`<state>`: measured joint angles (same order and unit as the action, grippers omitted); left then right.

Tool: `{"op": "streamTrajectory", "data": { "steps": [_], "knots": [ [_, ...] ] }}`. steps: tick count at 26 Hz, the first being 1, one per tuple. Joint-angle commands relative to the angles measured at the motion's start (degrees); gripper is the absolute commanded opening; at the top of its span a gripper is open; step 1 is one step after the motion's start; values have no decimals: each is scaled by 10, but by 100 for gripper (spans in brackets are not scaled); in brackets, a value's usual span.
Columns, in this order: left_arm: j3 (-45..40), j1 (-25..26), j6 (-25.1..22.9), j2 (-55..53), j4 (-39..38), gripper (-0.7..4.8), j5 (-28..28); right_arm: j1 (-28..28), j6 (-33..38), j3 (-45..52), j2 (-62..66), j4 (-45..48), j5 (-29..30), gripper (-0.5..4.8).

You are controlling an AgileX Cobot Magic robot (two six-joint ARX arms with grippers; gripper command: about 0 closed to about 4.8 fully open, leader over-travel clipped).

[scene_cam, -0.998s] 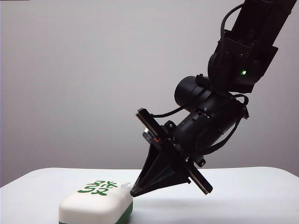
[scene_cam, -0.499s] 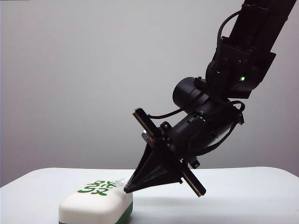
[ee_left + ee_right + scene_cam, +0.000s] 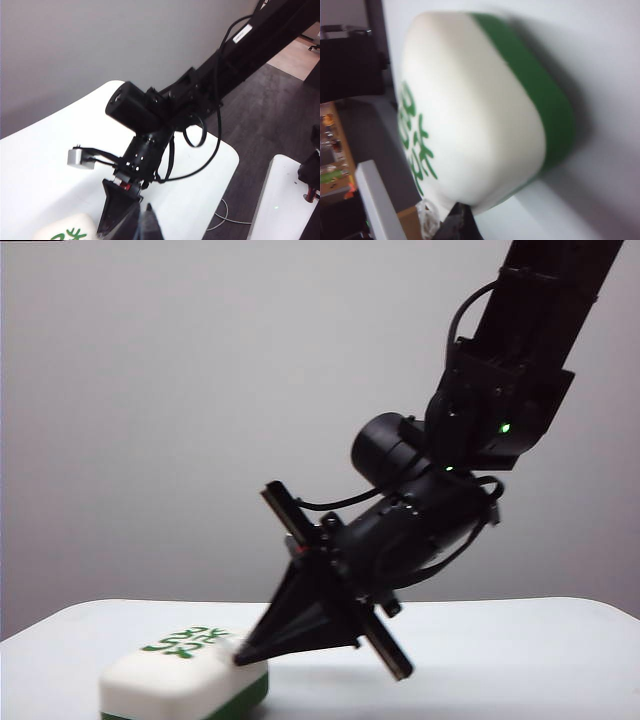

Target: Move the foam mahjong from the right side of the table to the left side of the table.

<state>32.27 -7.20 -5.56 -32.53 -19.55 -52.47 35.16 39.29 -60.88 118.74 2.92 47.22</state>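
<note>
The foam mahjong (image 3: 180,682) lies flat at the left front of the white table (image 3: 500,660), white on top with a green base and a green character. My right gripper (image 3: 243,653) is shut to a single black point that presses against the block's upper right edge. It holds nothing. In the right wrist view the foam mahjong (image 3: 470,110) fills the picture and the right gripper (image 3: 460,222) touches its rounded corner. The left wrist view looks down at the foam mahjong (image 3: 65,231), the right gripper (image 3: 101,233) and the left gripper (image 3: 147,210), which is shut and empty.
The table (image 3: 40,165) ends in a rounded edge with dark floor (image 3: 270,115) beyond it and a cable trailing down. A second white surface (image 3: 287,195) stands across that floor. The right arm (image 3: 420,520) slants over the table's middle.
The right arm has moved a little to the left. Its shut tip has slid the foam mahjong a short way left along the table.
</note>
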Motion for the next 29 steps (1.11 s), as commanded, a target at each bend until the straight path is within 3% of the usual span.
{"op": "streamTrajectory", "data": {
  "steps": [1,9,14,21,29],
  "knots": [
    [3,0,-4,1,3,-5,-3,6,24,-22,21,14,7,-5],
    [3,0,-5,1,-17,-5,-5,11,32,-96,47,-3,3,-5],
    [3,0,-30,1,-32,-5,-5,13,31,-142,72,-43,5,-5],
    [3,0,-30,1,-55,-5,-5,17,2,-150,84,-41,-21,-5],
    [3,0,-46,1,-61,-5,-3,8,-9,-151,52,-26,3,-5]
  ]
}}
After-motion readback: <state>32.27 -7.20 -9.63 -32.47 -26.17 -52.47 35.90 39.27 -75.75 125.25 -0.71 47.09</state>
